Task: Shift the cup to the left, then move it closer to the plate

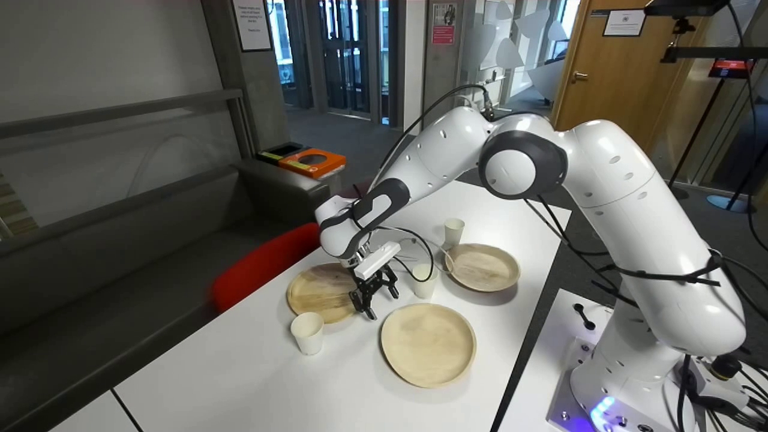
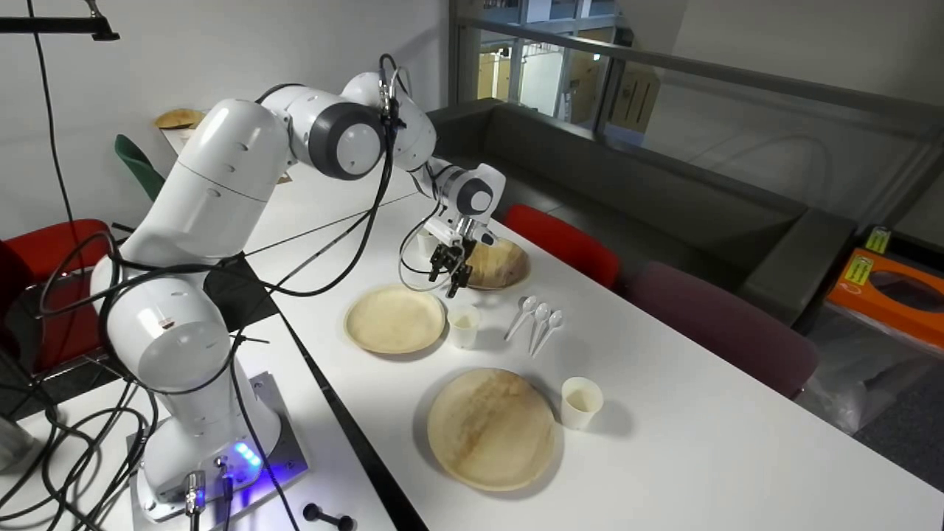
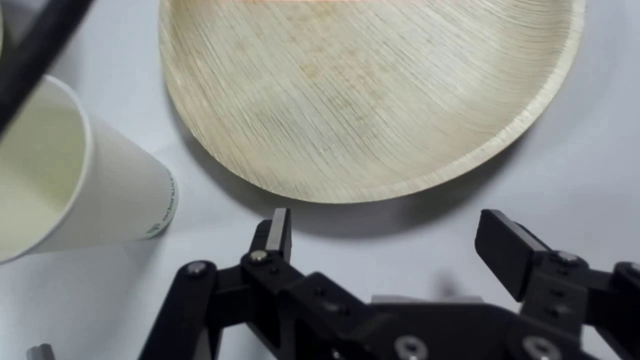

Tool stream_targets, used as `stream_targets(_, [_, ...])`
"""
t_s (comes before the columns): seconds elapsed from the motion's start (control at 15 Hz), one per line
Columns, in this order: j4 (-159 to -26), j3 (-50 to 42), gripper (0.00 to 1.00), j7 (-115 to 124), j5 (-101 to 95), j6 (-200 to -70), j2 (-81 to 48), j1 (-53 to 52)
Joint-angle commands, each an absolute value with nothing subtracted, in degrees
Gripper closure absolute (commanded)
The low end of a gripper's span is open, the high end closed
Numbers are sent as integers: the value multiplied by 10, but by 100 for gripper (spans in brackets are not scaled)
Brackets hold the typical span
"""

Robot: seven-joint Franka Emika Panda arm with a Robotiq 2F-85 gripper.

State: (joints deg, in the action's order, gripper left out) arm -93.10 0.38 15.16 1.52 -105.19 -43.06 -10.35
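My gripper (image 1: 383, 305) (image 3: 387, 225) is open and holds nothing, low over the table among three tan plates. White cups stand upright at three spots: a middle cup (image 1: 425, 289) (image 2: 463, 330) (image 3: 127, 185), one at the robot's far side (image 1: 309, 336), and one (image 2: 581, 404) by the brown-streaked plate (image 2: 492, 431) (image 1: 483, 267). Just ahead of my fingertips in the wrist view lies the pale plate (image 3: 350, 110) (image 1: 428, 345), with the middle cup on its left. A darker wooden plate (image 1: 321, 291) sits partly behind the gripper. Which cup and plate the task names I cannot tell.
White plastic spoons (image 2: 535, 323) lie on the table near the middle cup. A loose cable (image 2: 404, 258) loops beside the gripper. Beyond the far table edge stand a red chair (image 2: 564, 240) and a dark sofa (image 1: 150, 240).
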Motion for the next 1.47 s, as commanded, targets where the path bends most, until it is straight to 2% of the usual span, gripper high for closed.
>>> stream_targets(0.0, [-918, 7, 0, 187, 46, -1058, -430, -93])
stream_targets(0.73, [-936, -9, 0, 265, 45, -1172, -426, -106])
stream_targets(1.4, [-928, -7, 0, 261, 29, -1168, -447, -117])
